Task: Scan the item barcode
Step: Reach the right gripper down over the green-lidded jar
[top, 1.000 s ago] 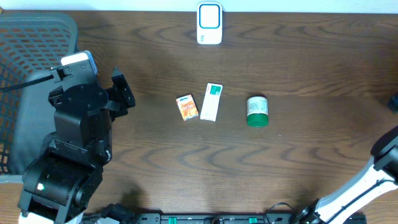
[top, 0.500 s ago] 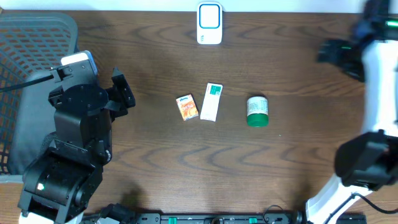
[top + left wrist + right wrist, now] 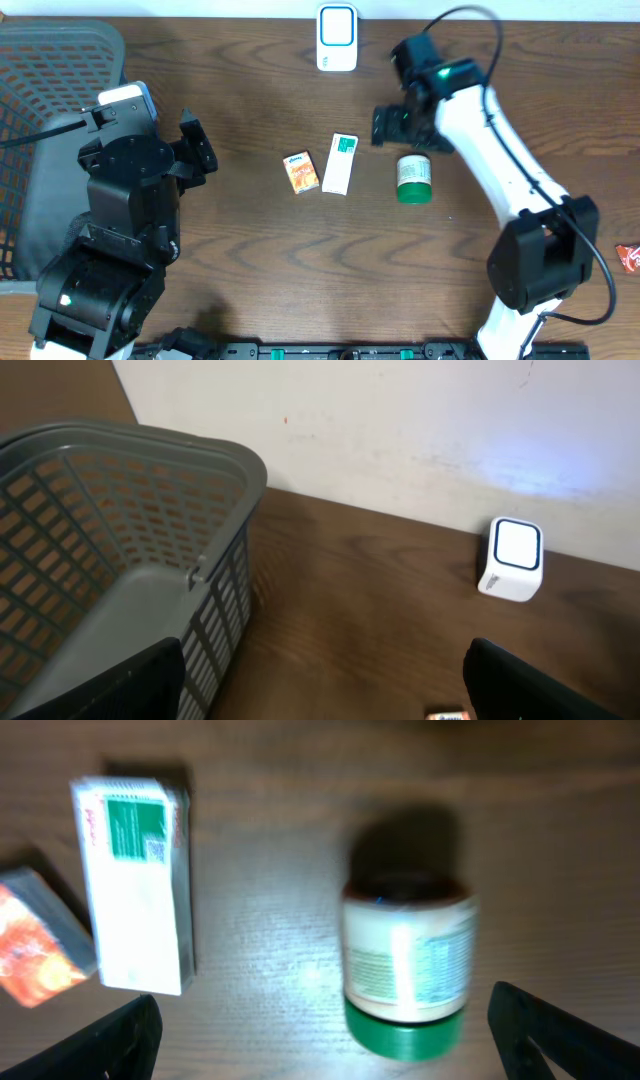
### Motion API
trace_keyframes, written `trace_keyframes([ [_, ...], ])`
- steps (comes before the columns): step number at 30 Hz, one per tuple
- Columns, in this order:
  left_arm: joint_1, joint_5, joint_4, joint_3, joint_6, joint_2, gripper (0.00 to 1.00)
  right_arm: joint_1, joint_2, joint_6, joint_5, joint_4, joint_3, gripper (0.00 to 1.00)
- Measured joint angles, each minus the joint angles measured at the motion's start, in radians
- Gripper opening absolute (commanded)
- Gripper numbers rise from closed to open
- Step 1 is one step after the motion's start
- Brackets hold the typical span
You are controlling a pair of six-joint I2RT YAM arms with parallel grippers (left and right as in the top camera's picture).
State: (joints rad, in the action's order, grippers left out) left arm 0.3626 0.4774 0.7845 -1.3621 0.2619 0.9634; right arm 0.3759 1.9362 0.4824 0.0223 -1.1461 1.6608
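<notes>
Three items lie mid-table: a small orange box point(image 3: 300, 172), a white box with a green end point(image 3: 340, 163) and a green-capped bottle point(image 3: 414, 178) on its side. The white scanner point(image 3: 337, 37) stands at the far edge. My right gripper point(image 3: 400, 130) hovers open just behind the bottle. In the right wrist view the bottle point(image 3: 408, 965) lies between its spread fingers point(image 3: 560, 1035), with the white box point(image 3: 135, 885) and the orange box point(image 3: 35, 940) to the left. My left gripper point(image 3: 200, 150) stands open at the left, holding nothing. Its wrist view shows the scanner point(image 3: 513, 558).
A grey mesh basket point(image 3: 50, 60) fills the far left corner, close beside the left arm; in the left wrist view the basket point(image 3: 110, 560) takes up the left half. A small red thing point(image 3: 628, 257) lies at the right edge.
My right arm has swung in from the right edge across the table and now hangs just behind the bottle. The left arm and the items have not moved.
</notes>
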Motion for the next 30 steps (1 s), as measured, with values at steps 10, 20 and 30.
trace_keyframes([
  [10, 0.0, 0.0, 0.001, 0.0, 0.0, 0.0, 0.89, 0.087, 0.0, 0.048, 0.018, 0.099, -0.175, 0.99],
  [20, 0.0, 0.0, 0.001, 0.0, 0.0, 0.0, 0.89, 0.084, -0.083, 0.031, 0.062, 0.011, -0.19, 0.99],
  [30, 0.0, 0.0, 0.001, 0.0, 0.0, 0.0, 0.89, 0.003, -0.192, -0.428, -0.04, -0.025, -0.211, 0.99],
])
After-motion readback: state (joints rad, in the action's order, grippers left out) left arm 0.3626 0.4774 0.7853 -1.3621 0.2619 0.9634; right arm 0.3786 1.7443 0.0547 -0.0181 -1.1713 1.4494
